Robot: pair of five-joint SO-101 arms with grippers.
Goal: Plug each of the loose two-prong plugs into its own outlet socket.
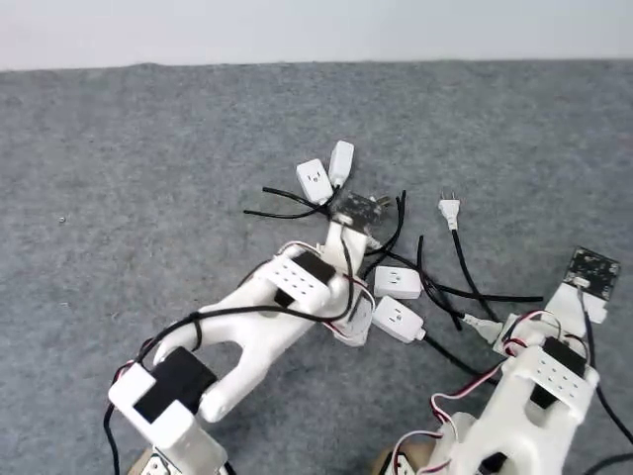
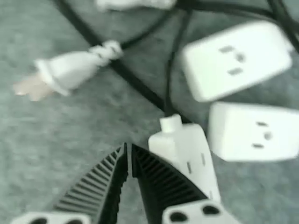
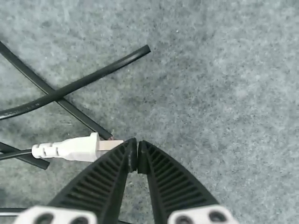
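Note:
My left gripper (image 2: 129, 153) is shut and empty, its tips just above the grey carpet. One white outlet socket (image 2: 187, 151) lies against its finger, and two more sockets (image 2: 238, 58) (image 2: 257, 133) lie just beyond. A loose white two-prong plug (image 2: 70, 74) lies a little farther off. My right gripper (image 3: 135, 150) is shut, with nothing between its fingers. A white plug (image 3: 74, 149) lies right beside its tips, prongs at the fingertip. In the high view another loose plug (image 1: 450, 210) lies apart at centre right, and two sockets (image 1: 315, 180) (image 1: 340, 161) sit at the back.
Black cords (image 1: 455, 287) cross the carpet between the sockets and plugs, and a cut cord end (image 3: 145, 48) lies near the right gripper. Open carpet (image 1: 119, 178) spreads on the left and at the far right.

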